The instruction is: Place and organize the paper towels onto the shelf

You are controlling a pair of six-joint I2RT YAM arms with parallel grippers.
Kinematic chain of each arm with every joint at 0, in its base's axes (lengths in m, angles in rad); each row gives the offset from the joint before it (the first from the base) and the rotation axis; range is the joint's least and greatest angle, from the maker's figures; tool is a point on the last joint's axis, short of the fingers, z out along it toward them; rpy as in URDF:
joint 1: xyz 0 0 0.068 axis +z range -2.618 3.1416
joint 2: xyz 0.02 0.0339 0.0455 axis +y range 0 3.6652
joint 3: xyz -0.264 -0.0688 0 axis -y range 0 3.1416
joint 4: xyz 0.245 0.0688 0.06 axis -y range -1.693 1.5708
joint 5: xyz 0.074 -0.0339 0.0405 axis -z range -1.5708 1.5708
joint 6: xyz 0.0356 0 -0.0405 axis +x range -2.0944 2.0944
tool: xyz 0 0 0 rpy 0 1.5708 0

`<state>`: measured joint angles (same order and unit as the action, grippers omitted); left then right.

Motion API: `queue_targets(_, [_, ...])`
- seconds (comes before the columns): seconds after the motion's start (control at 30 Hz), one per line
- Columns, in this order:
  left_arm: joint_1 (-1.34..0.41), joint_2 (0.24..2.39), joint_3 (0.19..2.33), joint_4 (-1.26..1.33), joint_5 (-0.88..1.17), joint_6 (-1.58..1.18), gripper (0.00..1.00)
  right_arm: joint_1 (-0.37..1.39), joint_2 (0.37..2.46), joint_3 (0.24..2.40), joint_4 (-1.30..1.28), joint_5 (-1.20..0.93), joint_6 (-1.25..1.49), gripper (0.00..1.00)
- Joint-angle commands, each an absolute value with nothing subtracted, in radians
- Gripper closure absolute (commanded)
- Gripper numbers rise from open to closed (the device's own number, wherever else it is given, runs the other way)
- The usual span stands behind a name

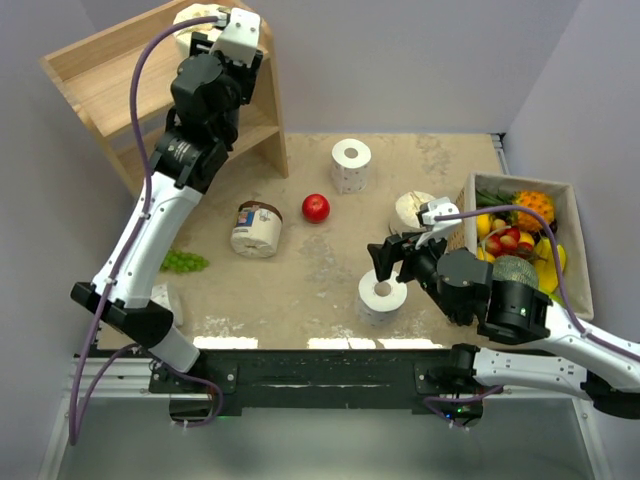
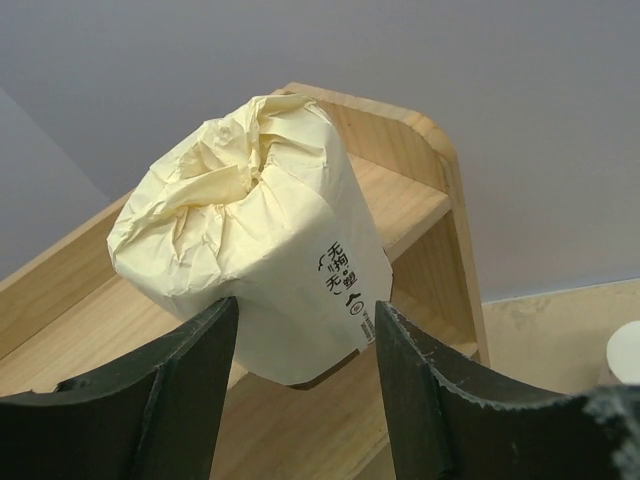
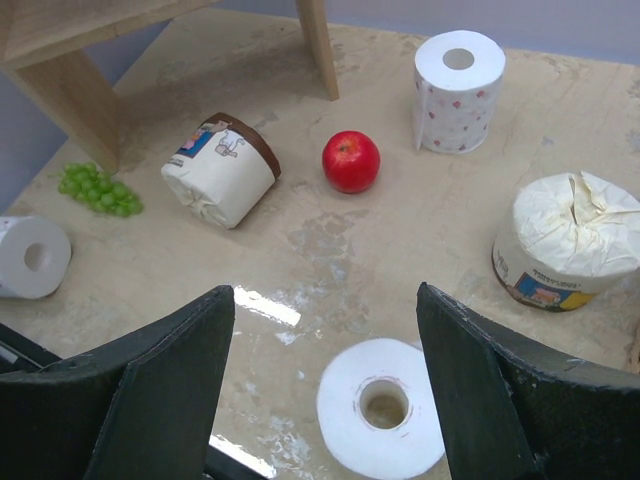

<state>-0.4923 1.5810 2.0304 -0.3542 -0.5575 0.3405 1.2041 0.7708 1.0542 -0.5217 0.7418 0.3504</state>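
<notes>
Jaws of the right gripper point(image 3: 325, 300) stand released, empty, above a bare white roll point(image 3: 380, 420) at the near edge of the table point(image 3: 330, 240), apparently staged for a pick. Farther back, the left gripper point(image 2: 305, 310) clamps a cream-wrapped roll point(image 2: 250, 220) over the shelf point(image 2: 415, 190), evidently for placement.

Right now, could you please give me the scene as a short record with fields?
left fingers: closed on cream-wrapped roll, held over the shelf
right fingers: open, above near bare roll, which stands upright
far bare roll: upright
left bare roll: on its side
lying wrapped roll: on its side, near red apple
upright wrapped roll: by fruit box
also: green grapes
</notes>
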Motion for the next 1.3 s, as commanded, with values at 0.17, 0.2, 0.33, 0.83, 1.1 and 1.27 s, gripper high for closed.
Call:
queue_targets(0.17, [-0.485,1.696,2.098,-0.176,-0.666,0.465,0.41,1.206,0.772,1.077,-0.491,0.767,0.318,0.23])
queue_targets(0.2, [-0.483,1.709,2.112,-0.169,-0.678,0.474,0.42,1.206,0.77,1.078,-0.491,0.77,0.316,0.23])
queue_targets(0.33, [-0.468,1.759,2.154,-0.155,-0.687,0.492,0.42,1.206,0.767,1.083,-0.494,0.773,0.316,0.23])
queue_targets(0.83, [-0.393,1.882,2.24,-0.078,-0.655,0.548,0.41,1.206,0.785,1.097,-0.502,0.79,0.305,0.23])
queue_targets(1.1, [-0.362,1.948,2.359,-0.13,-0.592,0.514,0.41,1.206,0.813,1.109,-0.505,0.776,0.317,0.23])
queue_targets(1.27, [-0.362,1.922,2.358,-0.162,-0.56,0.483,0.4,1.207,0.816,1.112,-0.503,0.773,0.334,0.23])
